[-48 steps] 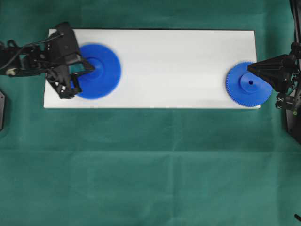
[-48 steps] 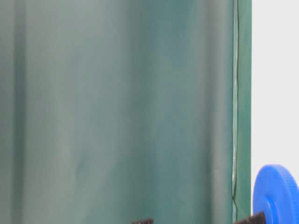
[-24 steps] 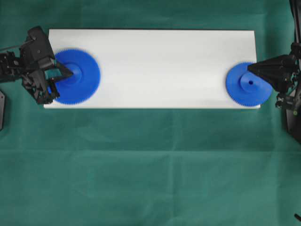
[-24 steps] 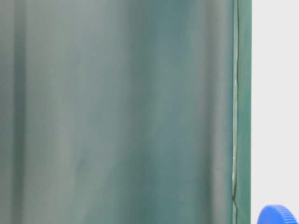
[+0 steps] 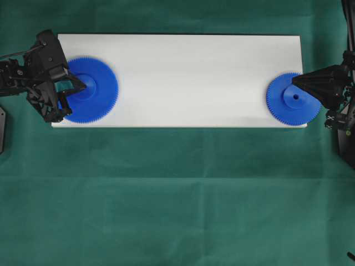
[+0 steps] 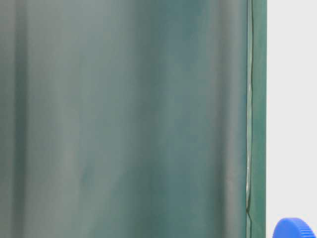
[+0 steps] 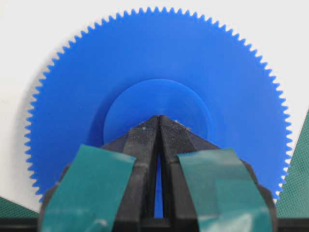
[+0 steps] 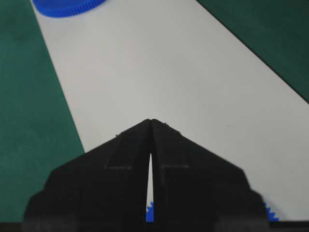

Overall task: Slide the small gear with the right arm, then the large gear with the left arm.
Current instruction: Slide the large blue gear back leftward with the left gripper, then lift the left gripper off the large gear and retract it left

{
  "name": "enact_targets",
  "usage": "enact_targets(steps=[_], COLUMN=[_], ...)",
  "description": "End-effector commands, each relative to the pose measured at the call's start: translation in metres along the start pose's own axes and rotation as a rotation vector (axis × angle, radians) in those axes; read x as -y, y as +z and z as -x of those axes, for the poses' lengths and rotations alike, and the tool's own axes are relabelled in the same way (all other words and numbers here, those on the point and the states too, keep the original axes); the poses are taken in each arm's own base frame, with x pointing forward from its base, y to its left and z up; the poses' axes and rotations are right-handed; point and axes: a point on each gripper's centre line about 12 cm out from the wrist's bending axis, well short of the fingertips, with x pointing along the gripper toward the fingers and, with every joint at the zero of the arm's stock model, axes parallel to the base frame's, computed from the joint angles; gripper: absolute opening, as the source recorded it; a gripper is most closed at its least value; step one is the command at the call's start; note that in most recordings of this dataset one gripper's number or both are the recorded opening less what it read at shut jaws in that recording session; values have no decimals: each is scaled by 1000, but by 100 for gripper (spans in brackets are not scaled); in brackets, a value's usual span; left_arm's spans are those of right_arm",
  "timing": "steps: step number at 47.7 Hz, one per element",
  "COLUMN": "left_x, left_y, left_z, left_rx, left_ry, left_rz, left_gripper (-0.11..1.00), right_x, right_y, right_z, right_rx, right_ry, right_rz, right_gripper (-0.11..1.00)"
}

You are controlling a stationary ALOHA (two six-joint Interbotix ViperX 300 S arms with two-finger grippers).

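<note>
Covering the worktop is a green cloth (image 5: 177, 194), and on it lies a long white board (image 5: 183, 77). At the board's left end sits the large gear (image 5: 91, 88), the left claw (image 7: 159, 121) closed, tips on its hub. At the right end sits the small gear (image 5: 291, 102), the right claw (image 5: 297, 81) closed above it.
</note>
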Motion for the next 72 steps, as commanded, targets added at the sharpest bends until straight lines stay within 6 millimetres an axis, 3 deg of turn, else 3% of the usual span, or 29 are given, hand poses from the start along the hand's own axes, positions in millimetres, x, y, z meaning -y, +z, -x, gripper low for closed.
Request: enact_targets(steps=[1, 22, 43, 53, 72], left_x=[1, 20, 23, 22, 21], left_y=[7, 48, 78, 78, 65], left_z=[0, 13, 61, 79, 76], left_rx=[20, 83, 226, 279, 259], left_ry=[-1, -52, -69, -68, -68], left_rz=[2, -57, -67, -92, -89], left_gripper=[0, 0, 0, 0, 0], right_x=[-2, -2, -3, -3, -5], right_y=[4, 4, 5, 5, 9], right_z=[-1, -1, 0, -1, -1], right_rx=[12, 11, 15, 15, 30], right_ry=[10, 9, 11, 11, 21], right_rz=[-3, -1, -1, -1, -1], right_gripper=[50, 50, 50, 50, 50])
